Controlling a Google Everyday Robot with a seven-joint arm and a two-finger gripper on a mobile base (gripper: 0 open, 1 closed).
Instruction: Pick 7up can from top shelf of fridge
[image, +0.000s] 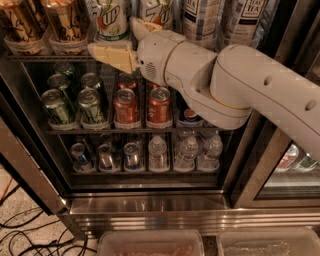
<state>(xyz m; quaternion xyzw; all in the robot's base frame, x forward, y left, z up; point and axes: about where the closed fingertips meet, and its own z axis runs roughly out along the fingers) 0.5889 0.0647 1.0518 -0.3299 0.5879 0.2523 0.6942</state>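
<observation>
Two white-silver 7up cans stand on the top shelf (45, 58) of the fridge (150, 204). One 7up can (113, 19) is at centre left; the other (158, 12) is partly hidden behind my gripper. My gripper (114, 36) is open and empty, right in front of these cans at the shelf's front rail. Its lower cream finger (114, 55) points left below the left can. Its upper finger (142, 27) points up between the two cans. My white arm comes in from the right.
Tall tea cans (200, 20) stand to the right on the top shelf and gold-brown cans (65, 22) to the left. Below are green cans (57, 105), red cans (125, 105) and water bottles (158, 152). The open door's frame (25, 170), floor cables (30, 235) and plastic bins (150, 244) lie low.
</observation>
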